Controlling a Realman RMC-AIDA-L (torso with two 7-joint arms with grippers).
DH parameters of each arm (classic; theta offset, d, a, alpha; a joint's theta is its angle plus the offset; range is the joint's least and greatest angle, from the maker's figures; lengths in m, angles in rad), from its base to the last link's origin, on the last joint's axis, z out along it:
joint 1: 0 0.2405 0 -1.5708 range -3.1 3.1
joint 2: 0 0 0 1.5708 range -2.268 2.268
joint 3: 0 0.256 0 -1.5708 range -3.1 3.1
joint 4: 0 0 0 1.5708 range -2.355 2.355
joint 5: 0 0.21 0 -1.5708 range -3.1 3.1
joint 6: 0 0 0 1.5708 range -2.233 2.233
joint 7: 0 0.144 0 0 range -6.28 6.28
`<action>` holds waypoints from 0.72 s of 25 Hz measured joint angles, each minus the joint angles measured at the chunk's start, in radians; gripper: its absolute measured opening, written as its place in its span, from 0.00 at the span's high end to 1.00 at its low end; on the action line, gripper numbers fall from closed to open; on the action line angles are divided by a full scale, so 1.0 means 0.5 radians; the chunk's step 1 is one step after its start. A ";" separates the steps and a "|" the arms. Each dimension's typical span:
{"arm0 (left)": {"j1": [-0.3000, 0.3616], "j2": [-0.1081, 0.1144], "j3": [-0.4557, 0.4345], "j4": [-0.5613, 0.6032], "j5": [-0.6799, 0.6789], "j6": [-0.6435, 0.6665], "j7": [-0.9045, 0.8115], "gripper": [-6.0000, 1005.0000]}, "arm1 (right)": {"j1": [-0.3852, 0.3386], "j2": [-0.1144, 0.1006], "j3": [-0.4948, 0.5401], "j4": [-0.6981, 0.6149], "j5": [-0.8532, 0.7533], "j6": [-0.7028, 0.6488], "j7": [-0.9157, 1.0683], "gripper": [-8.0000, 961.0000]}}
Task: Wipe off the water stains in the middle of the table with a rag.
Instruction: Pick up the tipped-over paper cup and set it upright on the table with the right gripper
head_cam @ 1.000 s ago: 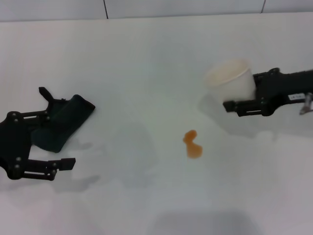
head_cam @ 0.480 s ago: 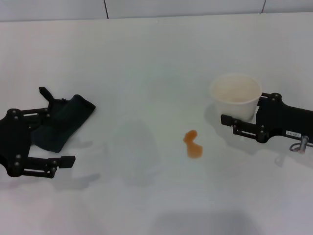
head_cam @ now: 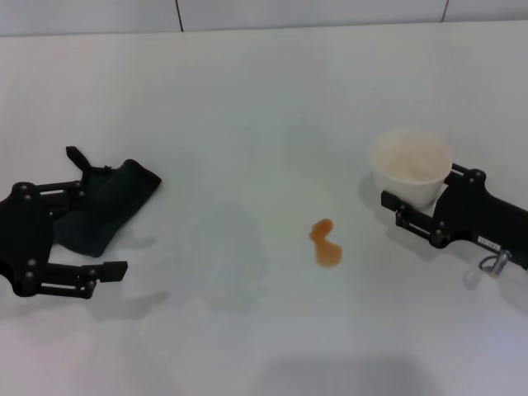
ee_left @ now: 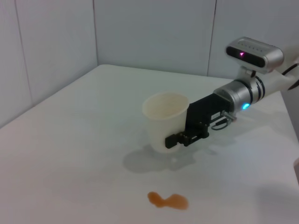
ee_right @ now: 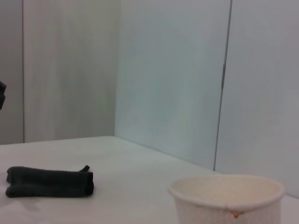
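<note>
Orange-brown water stains point(head_cam: 325, 244) lie mid-desk point(head_cam: 247, 99). The dark rag point(head_cam: 99, 206) sits at nine o'clock, below the spread jaws of the left gripper point(head_cam: 103, 219). At three o'clock the right gripper point(head_cam: 417, 206) pinches a paper cup point(head_cam: 410, 167). Only the right wrist view shows an orange drip on the cup's rim point(ee_right: 236, 214). Since the earlier frames, the cup has come down from a tilted, raised position to upright.

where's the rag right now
In the head view the rag lies flat on the table's left side, below the open left gripper's fingers, far left of the stains.
</note>
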 joint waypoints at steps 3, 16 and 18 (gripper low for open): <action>0.004 -0.002 0.000 0.000 0.000 -0.007 0.000 0.15 | 0.003 0.000 -0.001 0.043 0.009 0.005 -0.028 0.38; 0.012 -0.011 0.001 0.000 0.019 -0.007 0.000 0.16 | 0.008 0.000 -0.003 0.232 0.005 0.011 -0.090 0.37; 0.012 -0.011 0.006 0.000 0.019 -0.007 0.000 0.16 | 0.009 0.000 -0.003 0.246 0.004 0.017 -0.081 0.36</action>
